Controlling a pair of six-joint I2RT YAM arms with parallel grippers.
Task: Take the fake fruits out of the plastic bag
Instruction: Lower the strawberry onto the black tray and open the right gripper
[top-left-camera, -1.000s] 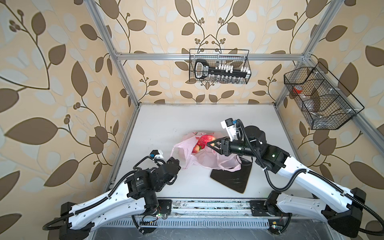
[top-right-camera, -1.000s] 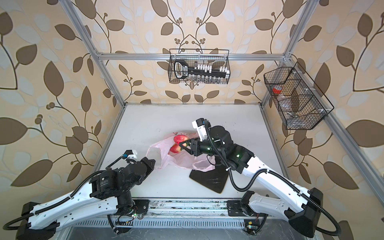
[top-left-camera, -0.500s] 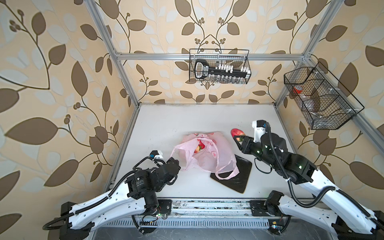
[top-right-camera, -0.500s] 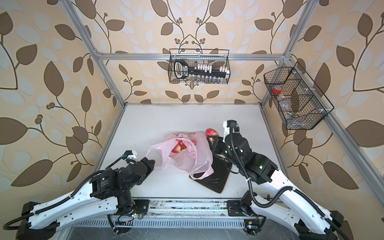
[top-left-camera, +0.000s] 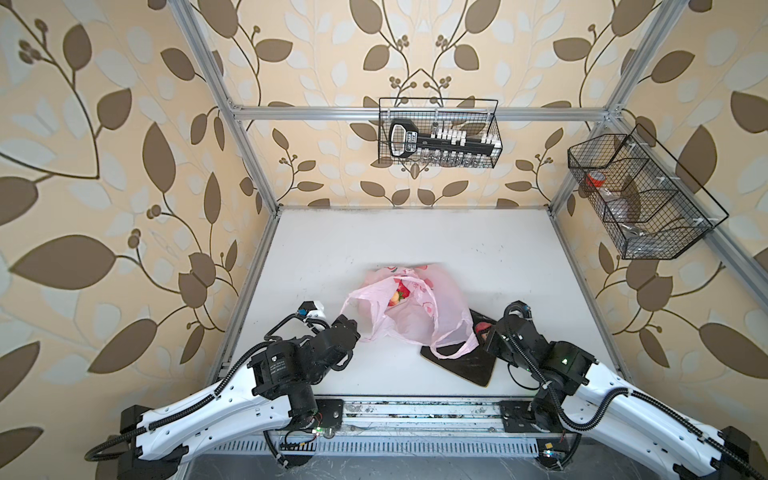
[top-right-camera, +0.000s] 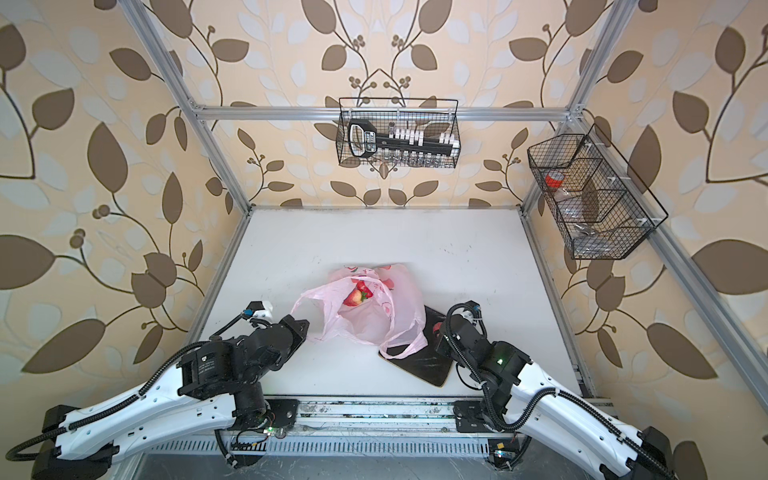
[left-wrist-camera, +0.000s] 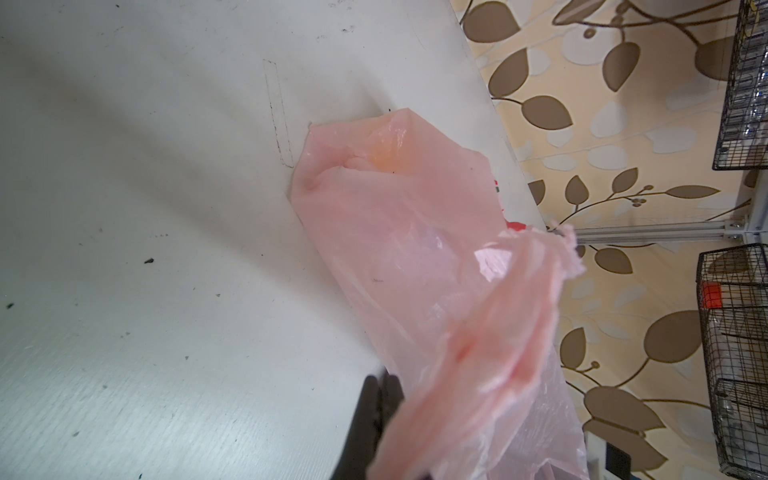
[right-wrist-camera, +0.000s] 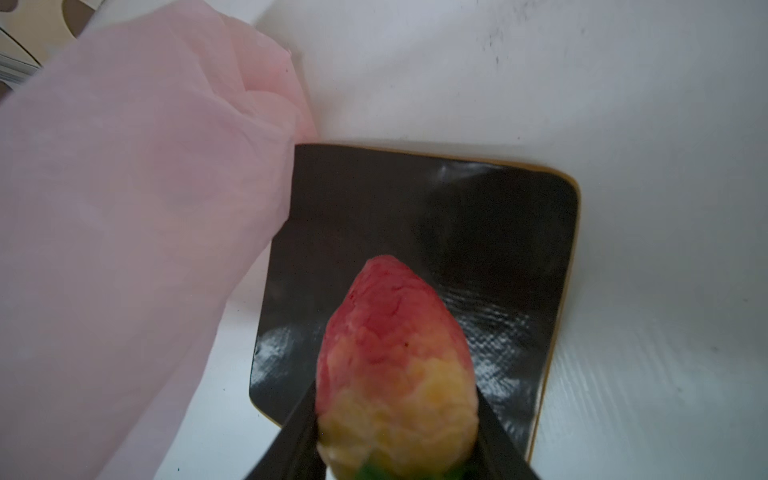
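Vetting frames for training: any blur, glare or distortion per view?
Right wrist: held fruit soft, too close to focus; glare patches on black plate. Left wrist: plastic bag handle nearest the lens blurred, table sharp. Both top views: sharp, wide-angle perspective splays the frame rails.

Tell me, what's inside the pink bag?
Through the pink bag's open mouth you can see red fake fruits. An orange shape shows faintly through the plastic. Folds hide anything else.
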